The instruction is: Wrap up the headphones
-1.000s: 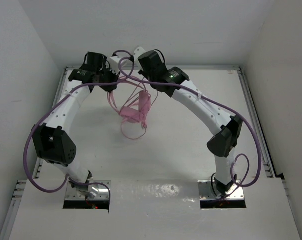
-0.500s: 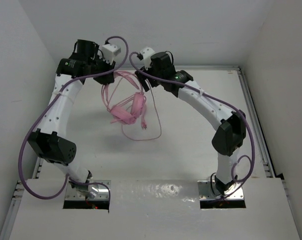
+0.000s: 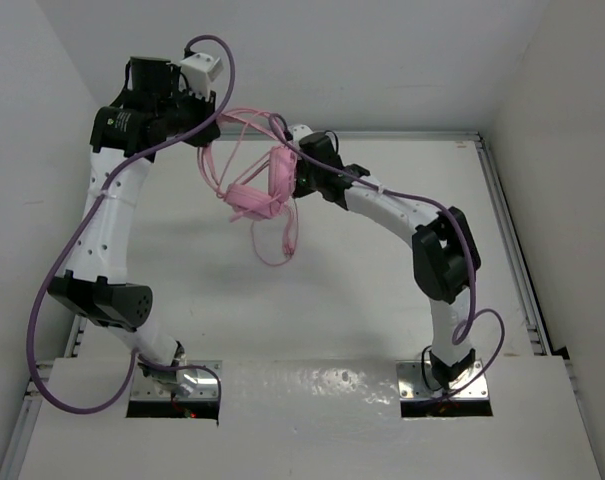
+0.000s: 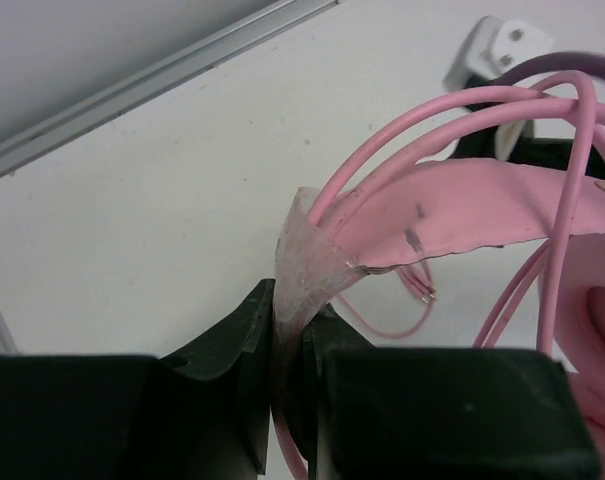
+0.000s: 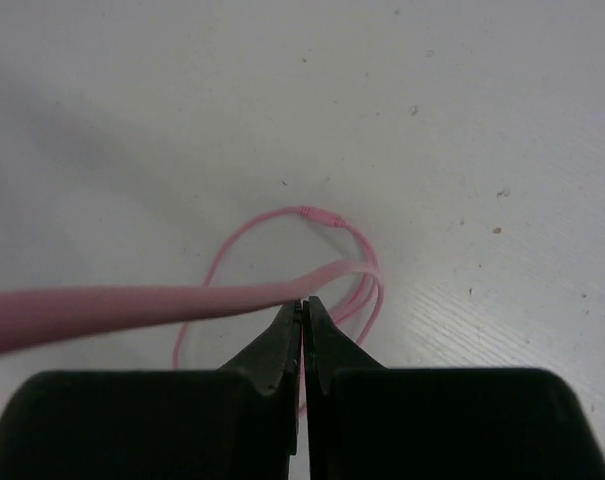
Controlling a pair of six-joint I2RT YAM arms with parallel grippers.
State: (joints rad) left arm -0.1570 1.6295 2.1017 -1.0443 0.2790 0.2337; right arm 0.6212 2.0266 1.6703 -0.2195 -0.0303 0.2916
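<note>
The headphones [image 3: 254,200] hang in the air between the two tools, above the far part of the bench [image 3: 382,290]. The left tool [image 3: 214,126] is closed. Its wrist view shows the left tool [image 4: 288,335] pinching the headphones' headband, which is covered in clear film [image 4: 304,262] there. Just beyond its tips lies the rest of the flat pink band of the headphones [image 4: 462,215].

The right tool [image 3: 286,168] sits close beside the left one, at the other side of the pink bundle. In its own view the right tool [image 5: 302,305] has its jaws pressed together on the end of a pink strip of the headphones [image 5: 132,305] that runs off to the left.

The earcups hang below and between both tools. A loop of cord [image 3: 278,250] dangles beneath them and is seen under the right tool as a thin ring [image 5: 312,215] against the bench [image 5: 482,150]; whether it touches the surface cannot be told.
</note>
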